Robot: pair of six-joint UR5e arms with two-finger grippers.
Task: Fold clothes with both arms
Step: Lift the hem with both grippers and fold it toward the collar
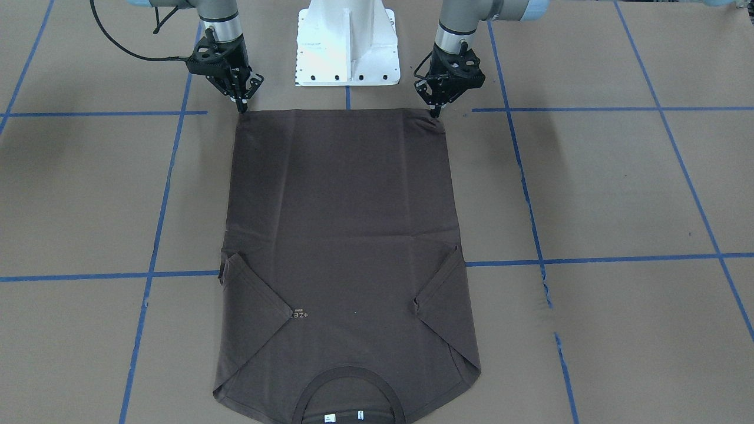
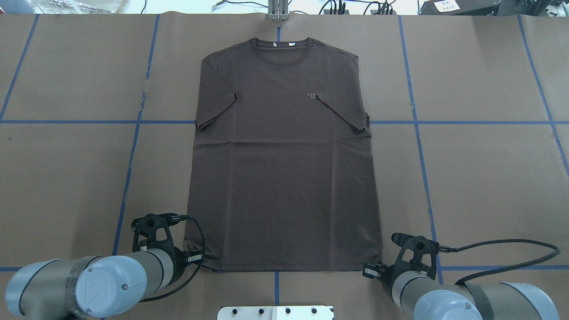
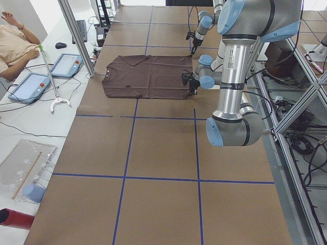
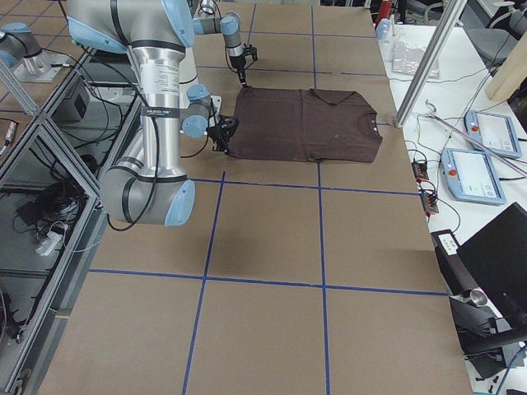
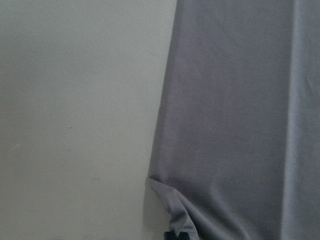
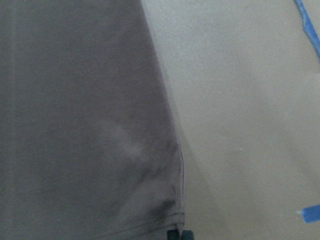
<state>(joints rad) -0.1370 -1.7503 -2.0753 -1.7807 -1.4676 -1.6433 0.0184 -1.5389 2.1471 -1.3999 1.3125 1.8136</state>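
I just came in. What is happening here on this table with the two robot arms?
A robot is folding a dark brown T-shirt that lies flat on the table. Both sleeves are already folded inward over the chest. The left gripper and the right gripper each seem shut on one corner of the bottom hem, the edge nearest the robot's base. The hem lies flat, so the next fold has not begun.

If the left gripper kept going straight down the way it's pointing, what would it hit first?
The T-shirt: the left gripper points down at its near hem corner and apparently already pinches the puckered cloth there, with the table just beneath.
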